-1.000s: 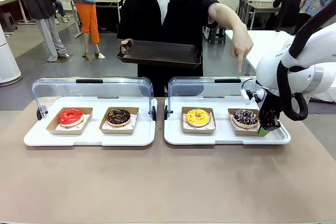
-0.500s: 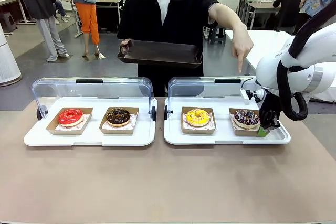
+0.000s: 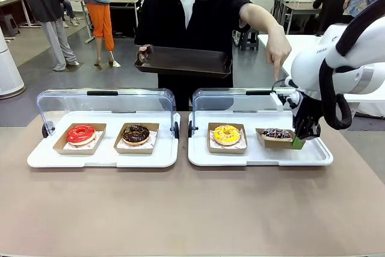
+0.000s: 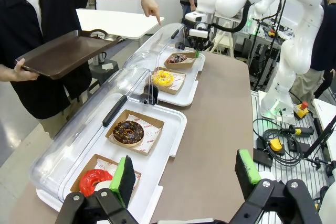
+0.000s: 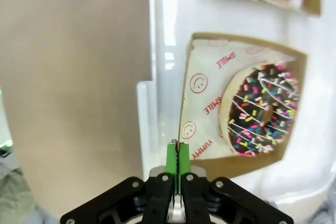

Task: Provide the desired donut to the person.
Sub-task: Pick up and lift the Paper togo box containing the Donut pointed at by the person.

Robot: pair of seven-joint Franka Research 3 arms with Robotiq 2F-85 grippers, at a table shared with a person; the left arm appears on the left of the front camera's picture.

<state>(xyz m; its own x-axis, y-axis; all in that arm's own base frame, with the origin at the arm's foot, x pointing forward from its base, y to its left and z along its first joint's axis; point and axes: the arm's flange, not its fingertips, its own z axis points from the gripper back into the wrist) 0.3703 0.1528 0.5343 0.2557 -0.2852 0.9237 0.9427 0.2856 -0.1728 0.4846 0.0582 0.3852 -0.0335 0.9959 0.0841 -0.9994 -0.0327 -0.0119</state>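
The sprinkled chocolate donut (image 3: 277,132) lies in a brown cardboard tray (image 3: 272,141). My right gripper (image 3: 299,141) is shut on that tray's right edge and holds it slightly above the right white tray (image 3: 258,157). In the right wrist view the green fingertips (image 5: 171,156) pinch the cardboard wall (image 5: 184,109), with the donut (image 5: 265,109) to the right. The person (image 3: 192,10) stands across the table, points a hand (image 3: 278,58) down at this donut and holds a dark serving tray (image 3: 183,61). My left gripper (image 4: 185,171) hangs open near the left white tray's end, holding nothing.
A yellow donut (image 3: 227,134) sits to the left on the same white tray. A chocolate donut (image 3: 136,133) and a red donut (image 3: 80,133) lie on the left white tray (image 3: 102,158). Clear lids (image 3: 105,102) stand raised behind both trays. Bare brown tabletop lies in front.
My right gripper has risen, lifting the cardboard tray with the sprinkled donut off the white tray and tilting it slightly. The person and the left arm have stayed in place.
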